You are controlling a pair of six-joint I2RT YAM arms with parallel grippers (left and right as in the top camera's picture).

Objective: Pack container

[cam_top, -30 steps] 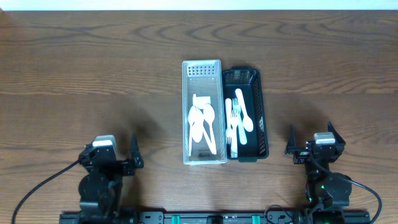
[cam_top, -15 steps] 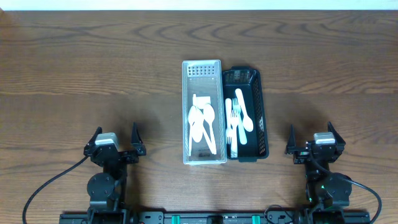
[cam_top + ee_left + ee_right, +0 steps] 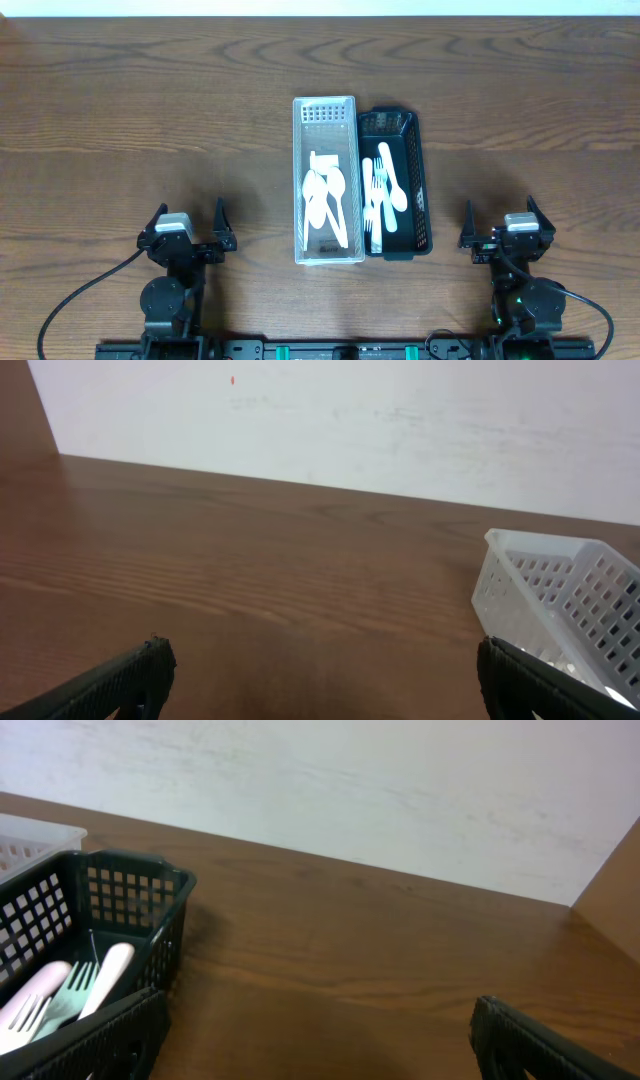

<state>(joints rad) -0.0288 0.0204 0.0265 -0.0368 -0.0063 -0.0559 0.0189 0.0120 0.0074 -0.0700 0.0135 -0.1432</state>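
There is one bench (image 3: 150,100). On it stand two baskets: one white basket (image 3: 326,110) and one black basket (image 3: 386,122). Each holds one small heap of white plastic cutlery. The white basket's heap (image 3: 325,195) is several overlapping spoons, and the black basket's heap (image 3: 385,190) has at least one fork among rounded handles. Exact counts cannot be told. There are two hands: one left hand (image 3: 188,215) and one right hand (image 3: 500,212).

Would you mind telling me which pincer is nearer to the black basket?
Right. The right pincer sits right of the black basket, toward the near edge; the left pincer lies left of the white basket.
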